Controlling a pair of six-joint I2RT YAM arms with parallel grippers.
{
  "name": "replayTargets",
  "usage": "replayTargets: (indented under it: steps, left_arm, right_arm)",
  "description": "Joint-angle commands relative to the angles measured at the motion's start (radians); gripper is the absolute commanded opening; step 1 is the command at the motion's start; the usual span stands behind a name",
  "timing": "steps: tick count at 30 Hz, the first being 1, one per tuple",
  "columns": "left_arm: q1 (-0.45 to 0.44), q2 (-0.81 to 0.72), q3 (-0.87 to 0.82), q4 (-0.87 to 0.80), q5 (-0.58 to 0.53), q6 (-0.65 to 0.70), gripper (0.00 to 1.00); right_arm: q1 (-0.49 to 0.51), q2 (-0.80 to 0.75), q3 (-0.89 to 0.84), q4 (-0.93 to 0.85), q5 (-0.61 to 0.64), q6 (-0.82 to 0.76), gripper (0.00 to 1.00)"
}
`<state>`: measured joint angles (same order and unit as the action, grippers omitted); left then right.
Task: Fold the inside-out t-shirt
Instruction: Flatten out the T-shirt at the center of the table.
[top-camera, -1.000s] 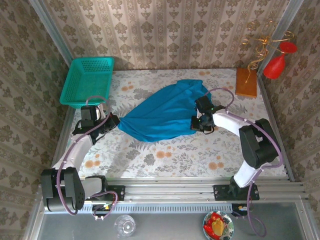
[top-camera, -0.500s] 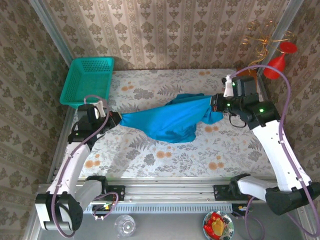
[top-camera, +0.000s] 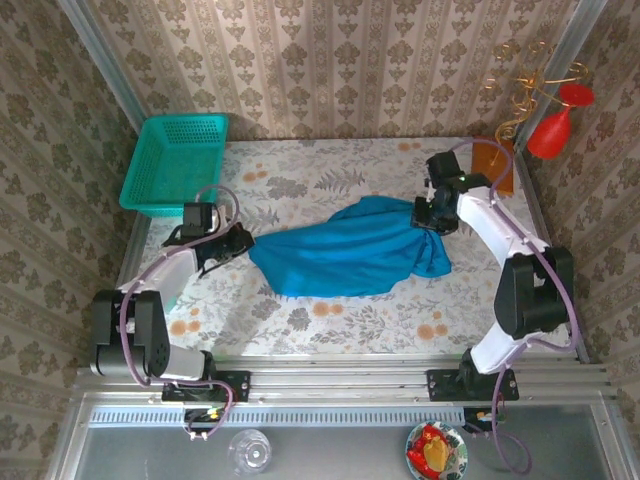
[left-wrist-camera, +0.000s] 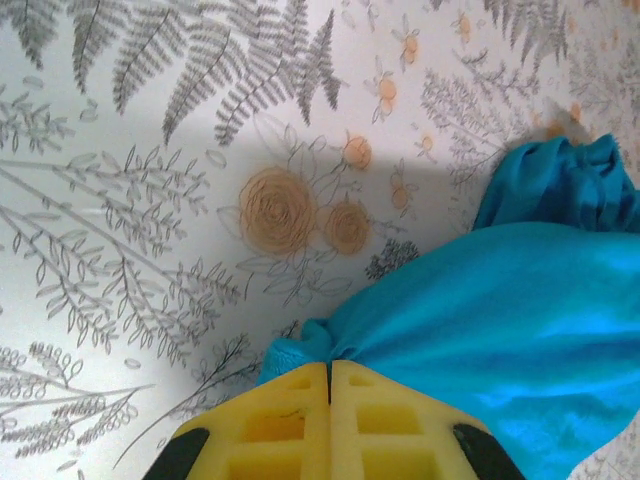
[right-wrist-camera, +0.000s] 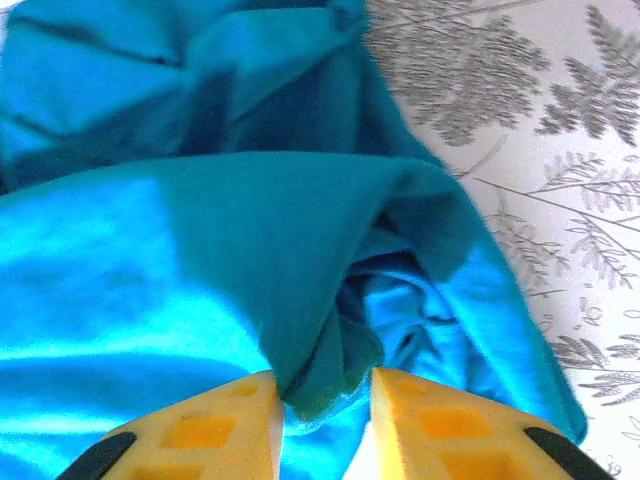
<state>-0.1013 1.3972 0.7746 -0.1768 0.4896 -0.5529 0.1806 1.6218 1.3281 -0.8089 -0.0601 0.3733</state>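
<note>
The inside-out t-shirt (top-camera: 350, 255) is a plain blue-teal cloth bunched over the middle of the flowered table. My left gripper (top-camera: 238, 243) is at its left tip. In the left wrist view the yellow pads of that gripper (left-wrist-camera: 330, 375) are pressed together on a small corner of the t-shirt (left-wrist-camera: 500, 300). My right gripper (top-camera: 428, 215) is at the shirt's upper right end. Its jaws (right-wrist-camera: 325, 385) stand apart, and a thick fold of the t-shirt (right-wrist-camera: 200, 250) sits loosely between them, against the left pad.
A teal plastic mesh basket (top-camera: 175, 160) stands at the table's back left corner. A brown wooden block (top-camera: 492, 165) lies at the back right, just behind the right gripper. Red ornaments (top-camera: 550, 130) hang on a gold wire stand by the right wall.
The right arm swung from the shirt's near right side to the back right, stretching it out, then came down. Its jaws have parted and the shirt is still off the table at both ends, a fold still between the jaws.
</note>
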Motion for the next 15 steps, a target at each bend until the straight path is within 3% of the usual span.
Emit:
replayTargets:
  steps: [1,9,15]
  left_arm:
    - [0.015,-0.007,0.069,0.046,0.009,0.030,0.00]
    - [0.026,-0.020,0.114,0.039,0.015,0.019,0.00]
    - [0.026,-0.015,0.114,0.056,0.029,0.002,0.00]
  right_arm:
    - [0.096,-0.095,-0.032,0.024,-0.020,-0.009,0.31]
    - [0.389,-0.120,-0.202,0.072,-0.044,-0.001,0.31]
    - [0.475,-0.008,-0.284,0.100,0.065,0.038,0.38]
